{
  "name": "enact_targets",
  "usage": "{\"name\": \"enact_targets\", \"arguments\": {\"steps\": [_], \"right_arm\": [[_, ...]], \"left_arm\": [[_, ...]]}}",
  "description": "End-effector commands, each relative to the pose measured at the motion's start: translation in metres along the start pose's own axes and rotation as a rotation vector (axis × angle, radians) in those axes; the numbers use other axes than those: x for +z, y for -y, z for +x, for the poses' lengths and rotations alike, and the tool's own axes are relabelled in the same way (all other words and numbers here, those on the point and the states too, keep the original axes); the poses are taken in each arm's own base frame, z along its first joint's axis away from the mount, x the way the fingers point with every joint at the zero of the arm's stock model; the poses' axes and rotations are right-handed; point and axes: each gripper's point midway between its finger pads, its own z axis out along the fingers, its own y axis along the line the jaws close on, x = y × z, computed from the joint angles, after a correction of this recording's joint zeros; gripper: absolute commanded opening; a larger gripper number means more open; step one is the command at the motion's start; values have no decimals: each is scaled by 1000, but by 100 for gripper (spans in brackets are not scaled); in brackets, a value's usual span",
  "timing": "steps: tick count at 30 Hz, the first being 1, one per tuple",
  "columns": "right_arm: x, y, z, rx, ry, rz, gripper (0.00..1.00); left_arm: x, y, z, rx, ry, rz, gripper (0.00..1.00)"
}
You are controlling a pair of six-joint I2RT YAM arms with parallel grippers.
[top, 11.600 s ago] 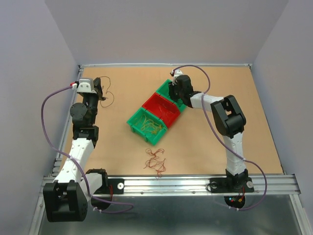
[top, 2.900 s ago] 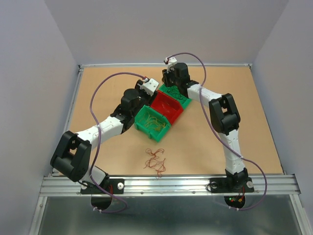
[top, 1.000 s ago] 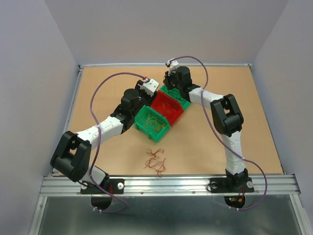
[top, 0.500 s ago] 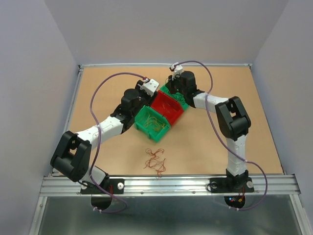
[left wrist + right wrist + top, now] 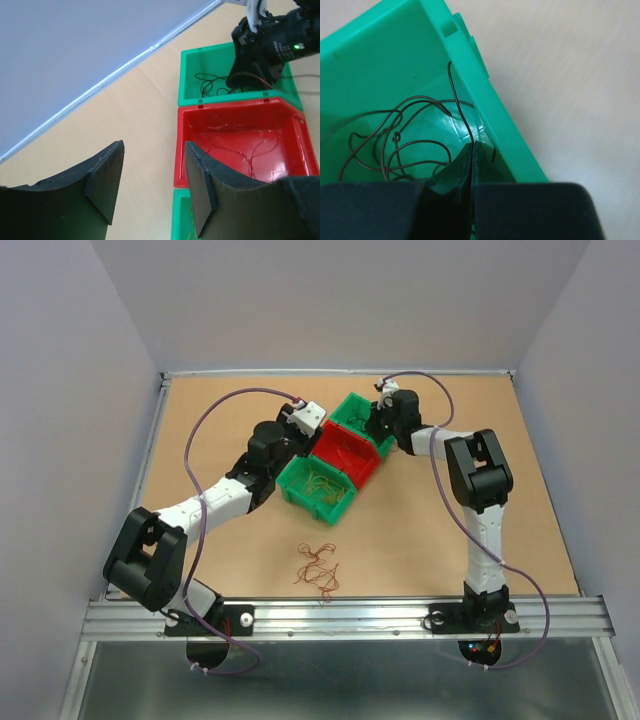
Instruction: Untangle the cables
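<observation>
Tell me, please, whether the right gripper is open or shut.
Shut. The right gripper shows no gap at its tips, and a strand of the dark cable in the green bin runs into the pinch.

You are looking at a robotics lab test cell. A bare tan tabletop (image 5: 400, 540) is boxed in by plain pale walls (image 5: 330, 300). Two robot arms (image 5: 215, 502) are bolted to an aluminium rail (image 5: 340, 618) at its near edge, and small plastic parts bins (image 5: 365, 468) sit mid-table.

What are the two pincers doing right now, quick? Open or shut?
Left pincer: open, holding nothing.
Right pincer: shut on a dark cable in the far green bin.
</observation>
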Motion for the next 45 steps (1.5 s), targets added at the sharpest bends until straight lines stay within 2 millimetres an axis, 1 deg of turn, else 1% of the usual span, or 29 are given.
{"name": "enact_targets", "arguments": {"steps": [1,4,8,9,10,12,13,14,16,17,18,20,22,24,25,26,27,28,29,30,31,32,33,34,37,38,40,43,45], "right_arm": [[16,11,28,18,-140,32,1],[11,6,19,15,-124,16,1],[-4,-4,-10,10,-70,-7,10],[-11,-9,-22,10,-41,-15,16],[-14,-11,-32,3,-18,-23,19],[-21,-17,-45,7,18,-34,29],[-28,-21,-56,7,42,-38,37],[-33,-22,-63,6,59,-37,37],[-40,-24,-75,-2,90,-31,43],[-49,-25,-90,-17,123,-21,45],[-53,-25,-90,-20,130,-13,52],[-69,-27,-106,-35,177,8,61],[-80,-27,-103,-36,205,17,65],[-98,-31,-116,-47,255,21,75],[-100,-31,-105,-43,236,23,76],[-109,-33,-110,-44,247,28,77],[-112,-33,-107,-43,241,30,78],[-116,-33,-100,-38,228,33,78],[-120,-32,-97,-32,222,44,78],[-124,-32,-95,-24,216,53,78],[-134,-30,-95,-10,227,76,78],[-138,-31,-94,-2,232,86,78],[-144,-30,-96,3,240,98,79],[-154,-32,-102,4,262,103,79],[-169,-30,-99,27,272,136,79],[-178,-32,-106,31,297,139,79],[-184,-33,-100,37,287,142,80],[-197,-35,-102,41,301,148,81],[-205,-37,-103,41,316,151,81]], "left_arm": [[-4,-5,-25,29,70,2,62],[-4,8,-24,50,74,72,62],[-7,14,-25,71,81,111,63],[-7,14,-27,76,85,113,63],[-8,13,-27,75,87,112,63],[-10,13,-29,82,89,118,63],[-12,15,-32,87,99,130,63],[-13,18,-30,91,98,143,63],[-18,23,-36,100,121,177,64],[-22,24,-36,105,128,188,65],[-23,26,-37,110,133,199,65],[-27,28,-40,120,148,214,66],[-29,33,-42,130,155,237,66],[-34,37,-44,153,168,266,66],[-37,45,-42,161,167,313,66],[-40,50,-44,187,178,343,67],[-42,58,-44,206,179,383,68],[-49,76,-33,225,147,478,68],[-53,90,-36,254,151,542,68],[-59,103,-31,345,161,618,68],[-82,134,-13,367,134,796,68],[-91,141,-2,400,125,855,70],[-104,160,2,498,163,932,71],[-116,169,18,527,119,984,71],[-140,189,43,616,58,1084,72],[-145,191,45,634,46,1110,72],[-167,199,59,668,0,1212,84],[-188,209,72,692,-40,1286,86],[-198,216,90,709,-82,1324,86]]}}
